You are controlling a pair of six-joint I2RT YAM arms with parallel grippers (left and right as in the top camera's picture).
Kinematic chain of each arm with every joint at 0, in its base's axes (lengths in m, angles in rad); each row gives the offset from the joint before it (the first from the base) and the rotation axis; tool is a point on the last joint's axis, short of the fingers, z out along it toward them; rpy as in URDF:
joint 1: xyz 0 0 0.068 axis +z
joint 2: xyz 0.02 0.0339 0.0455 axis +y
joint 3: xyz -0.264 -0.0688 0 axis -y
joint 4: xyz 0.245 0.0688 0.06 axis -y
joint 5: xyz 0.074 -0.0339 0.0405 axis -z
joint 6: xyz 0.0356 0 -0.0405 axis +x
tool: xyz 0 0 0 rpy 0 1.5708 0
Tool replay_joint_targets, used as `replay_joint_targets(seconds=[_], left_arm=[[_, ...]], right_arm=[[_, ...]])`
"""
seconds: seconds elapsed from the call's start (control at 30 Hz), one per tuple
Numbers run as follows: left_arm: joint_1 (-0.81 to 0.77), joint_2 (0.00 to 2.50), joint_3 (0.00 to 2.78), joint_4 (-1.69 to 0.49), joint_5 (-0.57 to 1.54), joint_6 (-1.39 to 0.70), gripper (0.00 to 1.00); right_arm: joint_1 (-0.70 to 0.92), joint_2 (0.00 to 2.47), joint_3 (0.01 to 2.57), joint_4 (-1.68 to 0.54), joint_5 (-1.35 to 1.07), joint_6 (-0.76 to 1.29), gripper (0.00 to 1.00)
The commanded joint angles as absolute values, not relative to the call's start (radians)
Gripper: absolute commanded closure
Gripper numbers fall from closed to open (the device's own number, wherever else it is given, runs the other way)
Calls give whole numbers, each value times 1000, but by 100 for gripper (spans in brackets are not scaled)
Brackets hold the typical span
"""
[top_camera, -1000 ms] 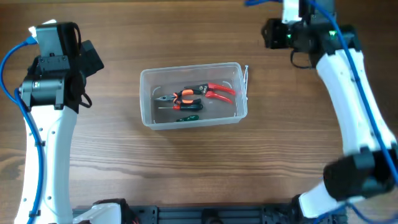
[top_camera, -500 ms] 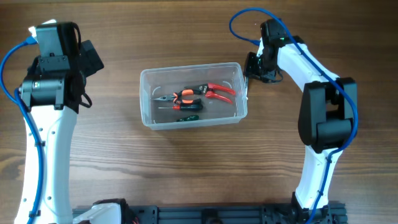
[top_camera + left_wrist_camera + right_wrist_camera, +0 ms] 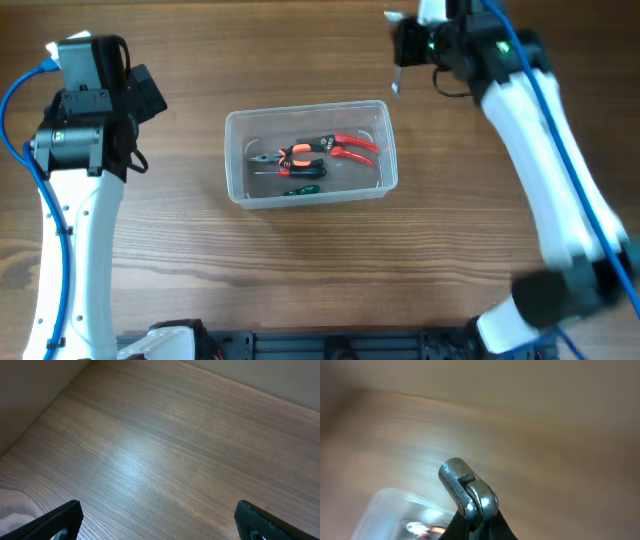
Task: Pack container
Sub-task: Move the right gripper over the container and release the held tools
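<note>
The clear plastic container (image 3: 232, 122) stands mid-table and holds red-handled pliers (image 3: 352, 147), orange-and-black pliers (image 3: 291, 157) and a green-handled tool (image 3: 301, 187). My right gripper (image 3: 403, 52) is above and beyond the container's far right corner, shut on a slim silver metal tool (image 3: 396, 84) that hangs above the table. In the right wrist view the tool's rounded end (image 3: 467, 489) sticks out of the shut fingers (image 3: 475, 527), with the container (image 3: 382, 515) blurred below left. My left gripper (image 3: 146, 96) is open and empty at the far left, its fingertips (image 3: 159, 519) over bare wood.
The wooden table (image 3: 300, 270) lies all round the container. The table's far edge meets a pale wall in the left wrist view (image 3: 280, 375). The right wrist view is motion-blurred.
My right gripper came down to the metal tool leaning at the container's right rim, closed on it, and has lifted it up and away. The left arm has not moved.
</note>
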State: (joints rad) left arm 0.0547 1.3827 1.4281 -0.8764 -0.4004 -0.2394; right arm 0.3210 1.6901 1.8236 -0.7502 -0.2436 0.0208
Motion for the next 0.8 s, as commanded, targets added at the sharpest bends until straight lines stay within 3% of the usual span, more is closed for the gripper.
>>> replay_joint_targets(seconds=[0.0, 0.07, 0.13, 0.2, 0.27, 0.37, 0.4, 0.43, 0.5, 0.63, 0.77], left_arm=[[59, 1387, 1429, -877, -420, -241, 0], [59, 1387, 1429, -877, -420, -241, 0], [59, 1387, 1429, -877, -420, -241, 0], [59, 1387, 1429, -877, -420, -241, 0], [59, 1387, 1429, -877, -420, -241, 0], [59, 1387, 1429, -877, -420, -241, 0], [59, 1387, 1429, -877, -420, -241, 0], [59, 1387, 1429, -877, -420, -241, 0], [59, 1387, 1429, -877, -420, -241, 0], [59, 1387, 1429, -877, -420, -241, 0], [59, 1387, 1429, -877, -420, -241, 0]], right_arm=[[540, 1679, 1805, -825, -532, -563, 96], [635, 1755, 1727, -878, -589, -886, 96], [653, 1854, 1670, -887, -446, -1032, 96], [640, 1975, 1663, -880, -253, -1058, 96], [617, 2071, 1663, -863, -236, -1058, 94], [619, 2078, 1670, -839, -223, -1009, 81], [619, 2074, 1678, -815, -189, -944, 70], [619, 2059, 1694, -799, -132, -850, 0], [619, 2012, 1736, -811, -101, -754, 0], [619, 1783, 1868, -757, -112, -356, 0], [619, 1524, 1880, -651, -112, -288, 0]])
